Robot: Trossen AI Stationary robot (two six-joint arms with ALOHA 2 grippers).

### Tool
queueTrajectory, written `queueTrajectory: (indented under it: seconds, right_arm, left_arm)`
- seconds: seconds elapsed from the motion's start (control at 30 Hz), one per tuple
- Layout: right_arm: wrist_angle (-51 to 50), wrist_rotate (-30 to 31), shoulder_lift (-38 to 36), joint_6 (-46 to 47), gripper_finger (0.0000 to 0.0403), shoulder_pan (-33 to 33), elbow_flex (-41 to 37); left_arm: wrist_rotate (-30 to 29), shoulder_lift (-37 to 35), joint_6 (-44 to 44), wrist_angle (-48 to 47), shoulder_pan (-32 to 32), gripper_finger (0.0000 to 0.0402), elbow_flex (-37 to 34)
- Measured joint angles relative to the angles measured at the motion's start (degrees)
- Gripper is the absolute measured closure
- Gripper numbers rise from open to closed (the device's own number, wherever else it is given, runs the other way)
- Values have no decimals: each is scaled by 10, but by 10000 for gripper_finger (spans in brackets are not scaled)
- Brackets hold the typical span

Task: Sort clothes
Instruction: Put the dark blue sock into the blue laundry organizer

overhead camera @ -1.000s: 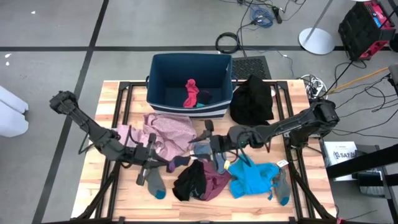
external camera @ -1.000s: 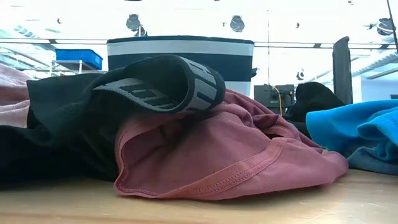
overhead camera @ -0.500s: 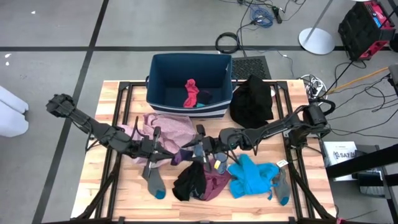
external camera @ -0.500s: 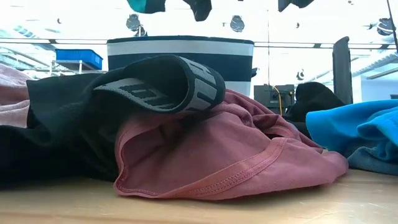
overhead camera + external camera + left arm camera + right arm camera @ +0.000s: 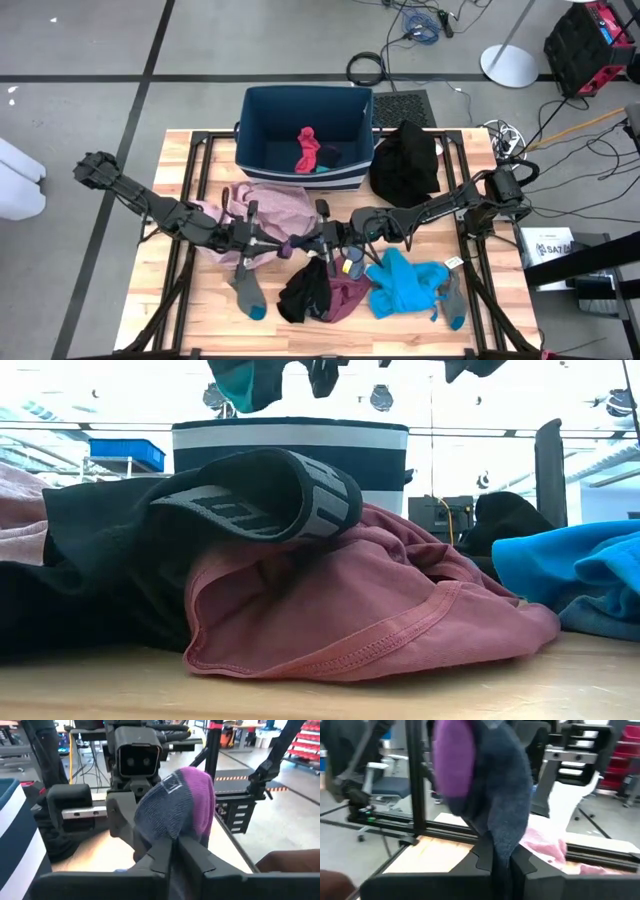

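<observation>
Clothes [image 5: 330, 290] on wooden table [image 5: 200, 330], both end effectors pinching purple-toed grey sock [image 5: 175, 805].

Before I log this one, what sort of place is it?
Probably a robotics lab or workshop: bare grey floor with loose cables, a wooden table on a black frame, and red parts racks behind.

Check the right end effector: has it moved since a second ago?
Yes. In the high view the right end effector has travelled left, away from the blue garment and toward the left end effector, both on the grey-and-purple sock.
</observation>
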Motion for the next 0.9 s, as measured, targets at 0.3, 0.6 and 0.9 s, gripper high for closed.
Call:
queueTrajectory:
  seconds: [0.3,0.6,0.9]
  right_arm:
    - [-106,75,-65,-29,401,0,0]
    - [-160,158,-200,-94,402,-34,0]
    - [-166,113,-236,-39,403,-234,0]
  left_arm:
    - [-25,0,-1,-60,0,284,0]
    - [-33,0,-46,-121,-1,277,-13]
    - [-36,1,-44,-104,-2,277,-26]
